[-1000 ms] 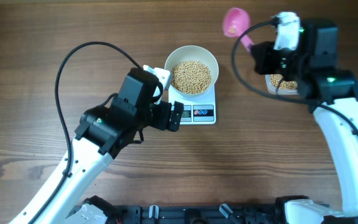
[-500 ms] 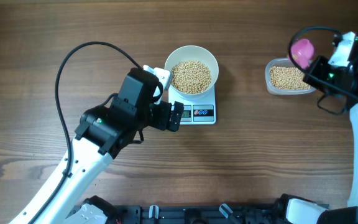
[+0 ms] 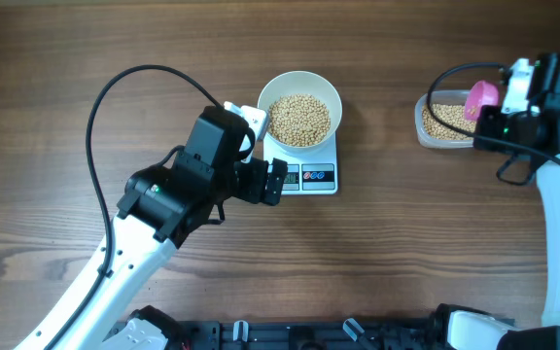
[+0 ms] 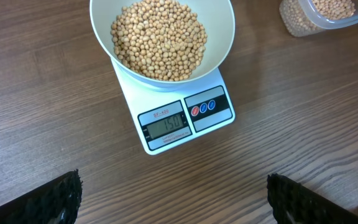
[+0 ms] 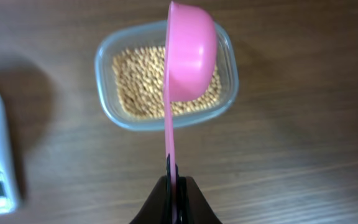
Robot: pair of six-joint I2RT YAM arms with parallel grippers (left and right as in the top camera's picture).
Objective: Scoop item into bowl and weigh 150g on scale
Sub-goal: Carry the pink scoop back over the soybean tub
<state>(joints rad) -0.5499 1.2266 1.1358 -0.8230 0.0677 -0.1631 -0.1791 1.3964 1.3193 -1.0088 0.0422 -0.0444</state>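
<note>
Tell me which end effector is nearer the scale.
Left. The left end effector hangs open beside the scale; the right end effector, shut on the pink scoop, is far off by the tub.

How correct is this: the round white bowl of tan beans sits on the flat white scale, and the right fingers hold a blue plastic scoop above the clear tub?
Only the colour is wrong: the right wrist view shows the right fingers holding a pink plastic scoop.
</note>
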